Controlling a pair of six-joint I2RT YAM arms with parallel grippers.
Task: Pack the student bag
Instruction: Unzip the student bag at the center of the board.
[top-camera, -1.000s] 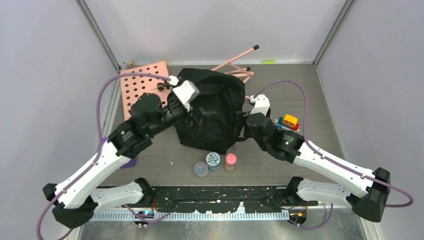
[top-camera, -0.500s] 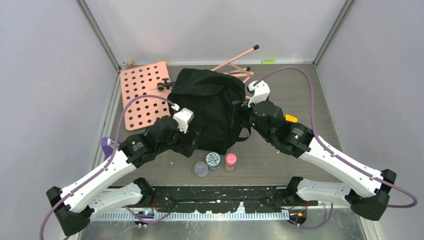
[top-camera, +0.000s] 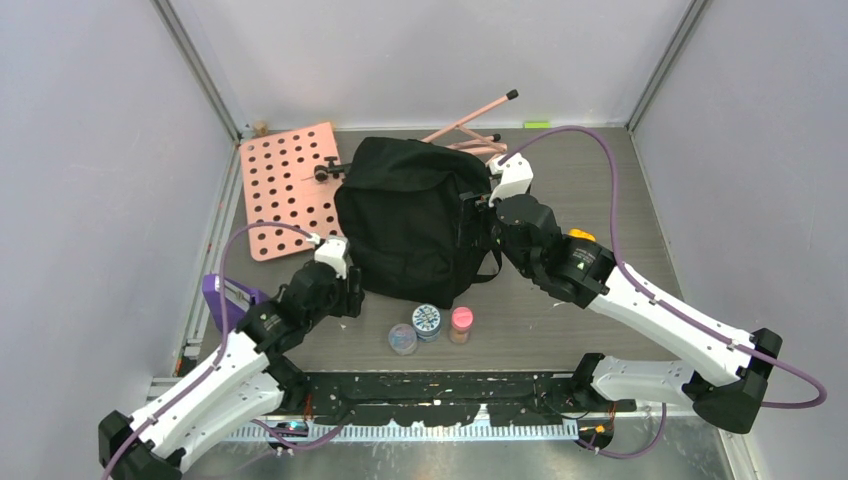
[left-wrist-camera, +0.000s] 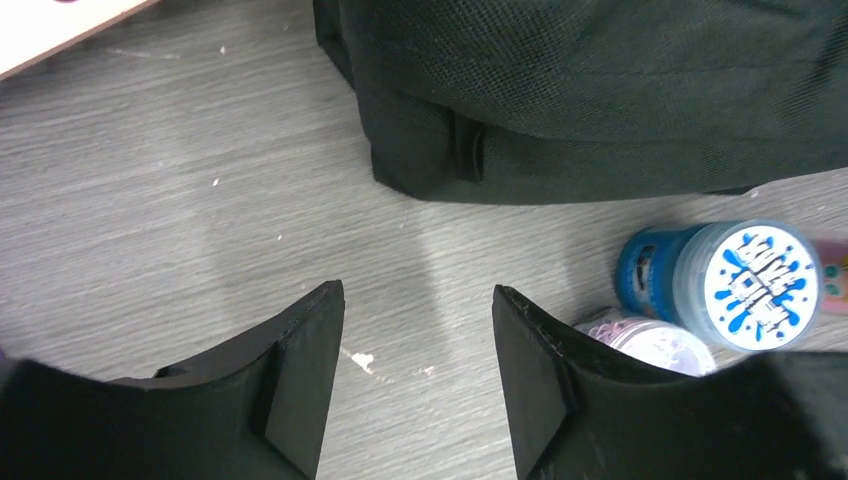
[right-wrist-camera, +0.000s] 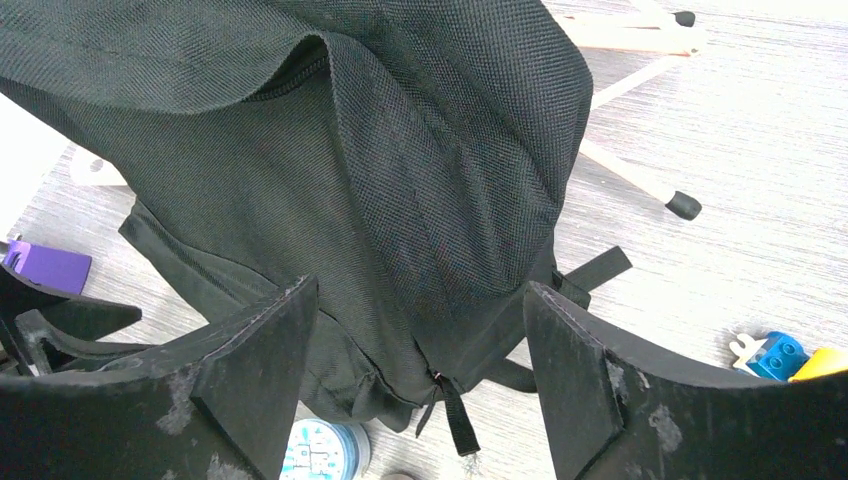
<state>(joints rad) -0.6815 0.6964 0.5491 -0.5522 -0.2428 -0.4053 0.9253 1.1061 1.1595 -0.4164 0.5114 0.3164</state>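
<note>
The student bag (top-camera: 410, 225) is a large black fabric backpack lying in the middle of the table, with its zip closed as far as I can see. My left gripper (top-camera: 352, 292) is open and empty, low over the table just in front of the bag's near left corner (left-wrist-camera: 600, 90). My left gripper's jaws (left-wrist-camera: 418, 325) frame bare table. My right gripper (top-camera: 468, 215) is open at the bag's right side. In the right wrist view the bag (right-wrist-camera: 350, 150) fills the space beyond the open gripper (right-wrist-camera: 420, 295), and a zip pull (right-wrist-camera: 455, 410) hangs at its lower edge.
Three small tubs stand in front of the bag: blue-lidded (top-camera: 427, 320), clear (top-camera: 402, 338) and pink (top-camera: 461, 322). A pink pegboard (top-camera: 285, 185) lies at the back left and pink sticks (top-camera: 470, 125) behind the bag. A purple block (top-camera: 225, 295) is at the left, and toy bricks (top-camera: 580, 237) at the right.
My left arm has pulled back from the bag's left side toward the near edge and come down closer to the table. My right gripper has moved up along the bag's right side.
</note>
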